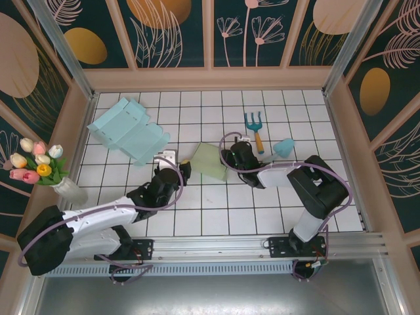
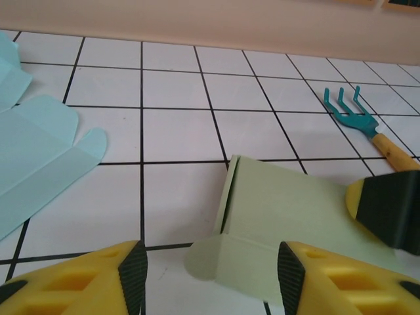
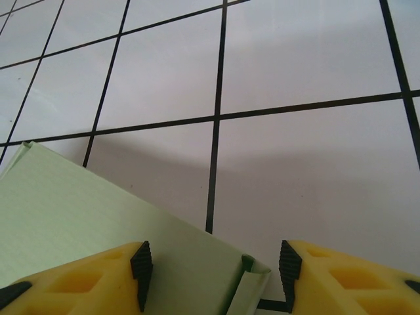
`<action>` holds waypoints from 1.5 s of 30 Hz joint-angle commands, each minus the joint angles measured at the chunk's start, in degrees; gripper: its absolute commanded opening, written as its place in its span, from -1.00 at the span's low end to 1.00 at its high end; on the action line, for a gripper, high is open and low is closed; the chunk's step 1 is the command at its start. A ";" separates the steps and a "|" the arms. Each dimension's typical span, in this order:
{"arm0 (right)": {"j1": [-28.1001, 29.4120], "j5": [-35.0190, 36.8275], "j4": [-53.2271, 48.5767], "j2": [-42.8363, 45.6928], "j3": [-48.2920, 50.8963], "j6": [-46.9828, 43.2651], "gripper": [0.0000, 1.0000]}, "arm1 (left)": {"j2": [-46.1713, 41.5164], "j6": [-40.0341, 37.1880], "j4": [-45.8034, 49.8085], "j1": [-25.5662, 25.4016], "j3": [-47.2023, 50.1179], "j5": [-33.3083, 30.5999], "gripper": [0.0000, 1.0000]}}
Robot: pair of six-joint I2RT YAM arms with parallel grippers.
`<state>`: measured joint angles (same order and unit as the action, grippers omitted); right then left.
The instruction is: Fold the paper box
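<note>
Left pincer [image 2: 210, 270] and right pincer [image 3: 211, 269], jaws apart, are flanking the paper box [image 1: 209, 159] amid the bench [image 1: 216, 213]; folding is well along, probably needing a flap gripped next

No writing, label, brand, number or sign can be read anywhere. The pale green paper box [image 1: 209, 159] is plain on every face that shows. The light blue sheet [image 1: 128, 131] to its left is plain too. The wall panels [image 1: 164, 33] beyond the box carry only painted leaves and flowers, without letters.
</note>
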<state>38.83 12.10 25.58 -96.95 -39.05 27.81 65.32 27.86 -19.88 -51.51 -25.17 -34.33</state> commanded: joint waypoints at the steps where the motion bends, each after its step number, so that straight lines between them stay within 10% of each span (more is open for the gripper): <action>1: 0.54 -3.16 1.64 -0.69 2.33 -6.15 0.13 | 3.98 -1.02 -1.08 2.73 -2.74 3.04 0.16; 13: 0.50 -9.56 7.42 -0.79 3.73 -18.02 0.10 | 27.11 -2.54 -8.02 10.60 -13.57 12.41 0.20; 34: -3.25 -10.97 -0.20 -10.97 -10.08 -23.04 0.08 | 35.75 -4.50 -8.73 15.90 -14.80 14.98 0.15; 45: -3.24 -6.04 -8.40 1.02 -8.72 -3.88 0.15 | 36.20 -2.53 -8.09 15.91 -13.79 15.95 0.07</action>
<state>35.97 3.18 21.41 -100.84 -48.69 15.66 100.95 24.51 -29.71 -35.99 -40.42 -19.22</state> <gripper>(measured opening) 0.574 0.534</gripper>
